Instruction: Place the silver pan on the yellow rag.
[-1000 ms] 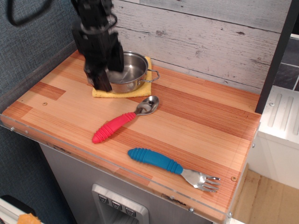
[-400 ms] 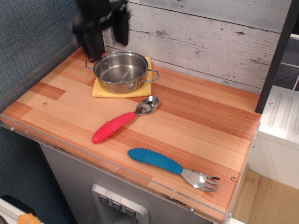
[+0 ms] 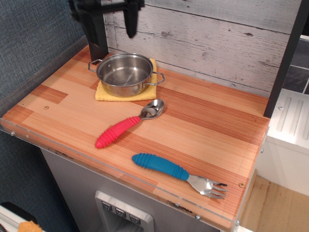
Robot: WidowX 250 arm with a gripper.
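The silver pan (image 3: 125, 74) is a small shiny steel pot with two wire loop handles. It stands upright on the yellow rag (image 3: 105, 94), which shows at the pan's front and right edges at the back left of the wooden counter. My black gripper (image 3: 113, 30) hangs above and behind the pan, clear of it, near the plank wall. Its two fingers are spread apart with nothing between them.
A spoon with a red handle (image 3: 117, 131) lies just in front of the pan. A fork with a blue handle (image 3: 161, 166) lies near the front edge. A grey fabric wall stands at the left, a white cabinet (image 3: 289, 140) at the right.
My gripper has let go of the pan, risen and turned. The pan stays on the rag, now in full view.
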